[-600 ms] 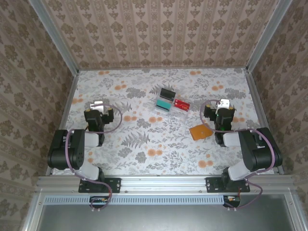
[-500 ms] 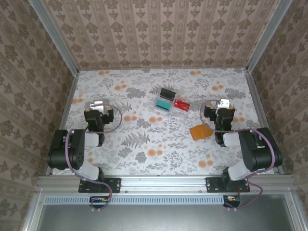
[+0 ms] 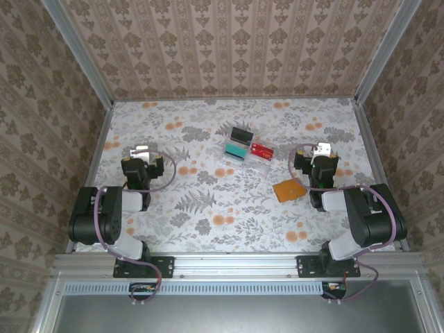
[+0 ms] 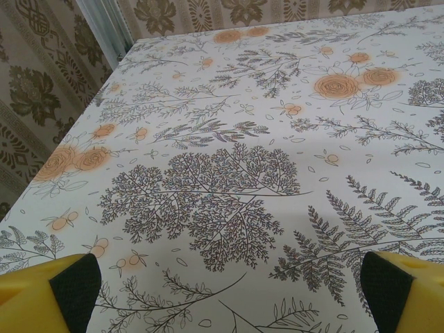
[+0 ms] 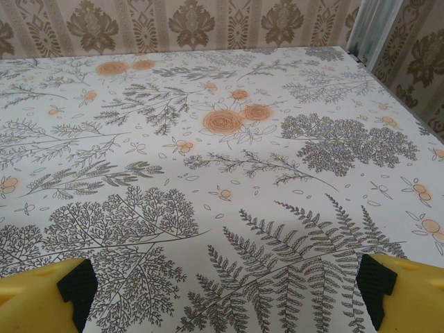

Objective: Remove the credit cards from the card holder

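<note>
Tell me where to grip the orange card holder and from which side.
Probably its right-hand corner, the one nearest the right gripper, which is open. The card holder lies flat and thin on the table, turned like a diamond, so come down from above and pinch across that corner rather than a face.

A table (image 3: 208, 208) with a flower-patterned cover stands between wallpapered walls (image 3: 222, 48). A clear plastic tray (image 3: 259, 166) lies on it, behind the middle.

Top camera high over the table (image 3: 201, 208), facing down, 2 wrist cameras low over it, facing forward
</note>
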